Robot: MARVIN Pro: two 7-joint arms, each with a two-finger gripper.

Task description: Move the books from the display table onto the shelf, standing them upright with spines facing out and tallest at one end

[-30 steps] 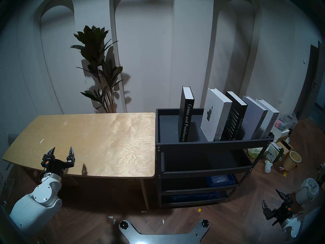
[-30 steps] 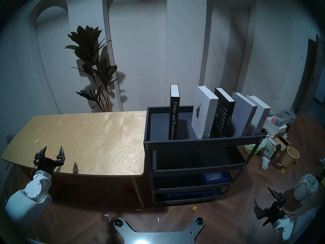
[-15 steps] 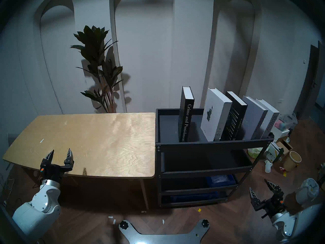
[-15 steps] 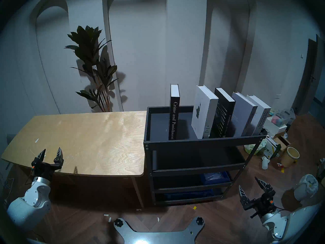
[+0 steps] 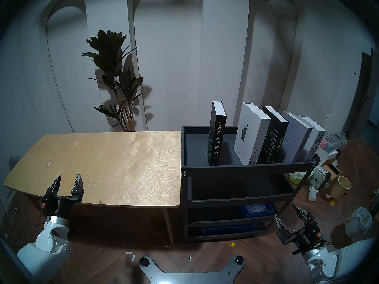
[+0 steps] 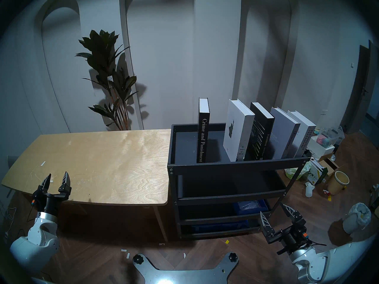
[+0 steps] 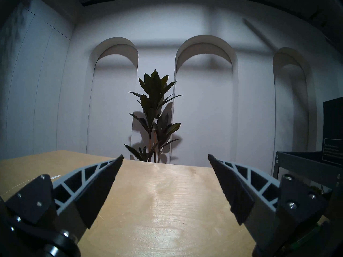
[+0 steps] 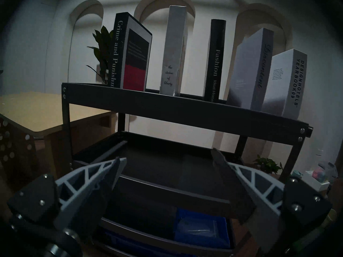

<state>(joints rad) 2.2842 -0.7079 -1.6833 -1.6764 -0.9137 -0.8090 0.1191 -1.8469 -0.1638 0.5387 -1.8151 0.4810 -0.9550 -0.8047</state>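
- left hand (image 5: 68, 178) over the near-left corner of the table (image 5: 123, 154), fingers spread wide, nothing between them; the left wrist view shows bare wood ahead, with the plant, the wall and the shelf's edge beyond
- table top has no books on it, just a small white scrap (image 5: 48, 164) near the left end and scratches
- plant (image 5: 114, 76) stands behind the table by the wall, not part of the job
- shelf (image 5: 246, 167) sits right against the table's right end; all five books are on its top tier, upright, spines toward the robot
- "Crime and Punishment" (image 5: 217, 138) stands alone, apart from the others, straight up
- Statue of Liberty book (image 5: 249, 134), "Fashion" (image 5: 274, 138), "Discontent" (image 5: 295, 138) and "Design Hotels Yearbook" (image 5: 314, 142) stand in a row with gaps between them, each upright on its own
- heights look to step down from left to right, tallest at the left end; hard to be sure through the fisheye
- right hand (image 5: 285, 214) low in front of the shelf's right post, near the lower tiers, fingers wide apart, empty
- step: moving looks finished, both hands empty and clear of the books
- next, if anything: close the gap beside "Crime and Punishment"; needs a gentle push on the covers, or the row could topple over the rim
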